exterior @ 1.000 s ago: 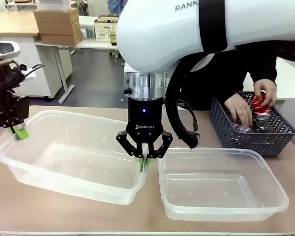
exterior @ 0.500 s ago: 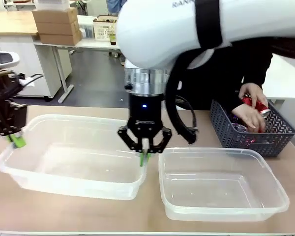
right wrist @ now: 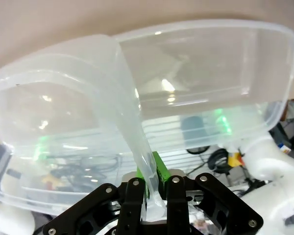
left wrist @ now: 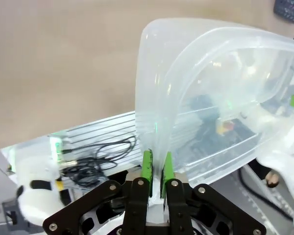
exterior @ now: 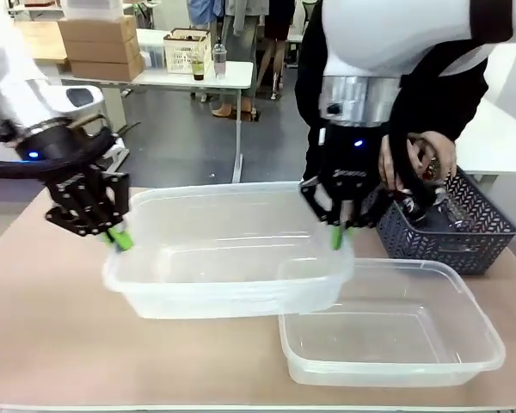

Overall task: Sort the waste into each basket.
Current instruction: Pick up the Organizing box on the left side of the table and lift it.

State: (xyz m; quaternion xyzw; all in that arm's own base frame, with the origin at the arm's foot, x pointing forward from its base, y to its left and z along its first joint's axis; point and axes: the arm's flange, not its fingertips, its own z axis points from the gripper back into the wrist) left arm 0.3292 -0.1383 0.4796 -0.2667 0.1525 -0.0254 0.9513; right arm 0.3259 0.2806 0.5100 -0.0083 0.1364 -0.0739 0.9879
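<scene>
Clear plastic held tub hangs between both arms, seemingly off the table, though the see-through bottom makes the gap hard to judge. Left gripper is clamped on the tub's left rim, with one green pad visible and the other behind the wall. In the left wrist view the left gripper has its pads nearly together with only the thin tub rim between them. Right gripper pinches the right rim. In the right wrist view the right gripper is likewise closed down on the tub wall, its left pad mostly hidden by the plastic.

Second tub sits on the table at front right. The held tub's right end overlaps its far left corner, and I can't tell whether they touch. In the right wrist view the two clear tubs overlap and their edges are hard to separate.

Dark grey basket stands far right, partly behind the right arm's cable. Person's hand is at the basket. Waste lies inside it, mostly hidden by hand, cable and lattice wall, so cans and bottles can't be told apart. Both arms' upper parts are cut off by the frame.
</scene>
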